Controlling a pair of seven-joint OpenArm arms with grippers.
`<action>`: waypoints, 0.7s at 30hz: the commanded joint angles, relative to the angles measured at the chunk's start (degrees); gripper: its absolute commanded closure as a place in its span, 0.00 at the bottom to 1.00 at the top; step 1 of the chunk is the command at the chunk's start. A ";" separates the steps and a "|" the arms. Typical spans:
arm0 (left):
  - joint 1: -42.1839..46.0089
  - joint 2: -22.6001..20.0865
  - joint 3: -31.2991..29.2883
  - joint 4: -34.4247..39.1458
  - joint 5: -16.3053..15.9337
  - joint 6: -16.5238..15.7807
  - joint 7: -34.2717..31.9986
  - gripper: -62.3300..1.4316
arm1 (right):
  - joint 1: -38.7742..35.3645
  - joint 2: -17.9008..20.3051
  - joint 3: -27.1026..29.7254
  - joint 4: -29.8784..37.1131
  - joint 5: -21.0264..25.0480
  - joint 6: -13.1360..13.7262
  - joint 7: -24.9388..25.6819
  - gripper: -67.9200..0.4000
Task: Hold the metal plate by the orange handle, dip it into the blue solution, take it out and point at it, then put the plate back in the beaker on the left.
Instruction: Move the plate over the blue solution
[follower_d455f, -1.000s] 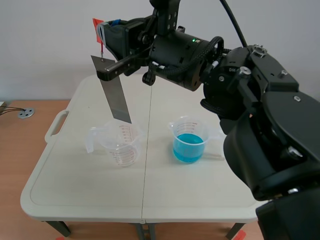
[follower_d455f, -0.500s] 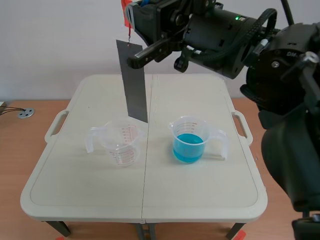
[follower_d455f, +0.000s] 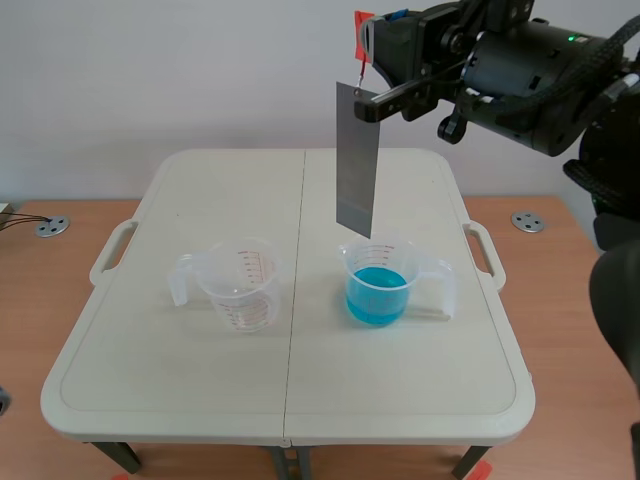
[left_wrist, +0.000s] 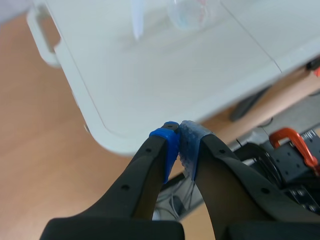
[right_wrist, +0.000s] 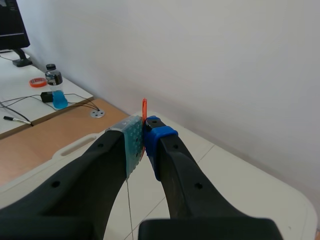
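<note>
The left end effector was clenched on nothing, its blue pads pressed together, low and just off the near edge of the worktop.

On the worktop, the empty clear beaker with red graduations stood at about 9 o'clock from the centre, its handle turned toward 9 o'clock. At 3 o'clock from it, well apart, the second beaker was filled partway with the blue solution, its handle toward 3 o'clock.

At 12 o'clock above that second beaker the metal plate hung nearly upright in the air. Its lower edge showed level with the beaker's far rim and clear of the liquid. The plate dangled on a thin red hook below the orange handle. The right end effector was grasping that handle, with both pads pinched on it high over the worktop's far half.

Farther off, at about 10 o'clock ahead of the right end effector, a bottle with blue liquid in its lower part stood on a second worktop, near a roll of orange tape.
</note>
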 joint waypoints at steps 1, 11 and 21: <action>-2.71 -0.35 0.15 0.52 -0.33 -0.24 -1.70 0.96 | 0.68 0.15 0.63 1.57 1.22 0.44 0.83 0.98; -19.39 -0.37 4.79 0.52 4.00 -2.12 -0.68 0.96 | 0.68 0.15 2.89 1.57 1.22 0.44 0.72 0.98; -37.03 -0.31 18.10 0.50 5.86 -2.10 8.46 0.96 | 0.68 0.15 2.86 1.57 1.22 0.44 0.20 0.98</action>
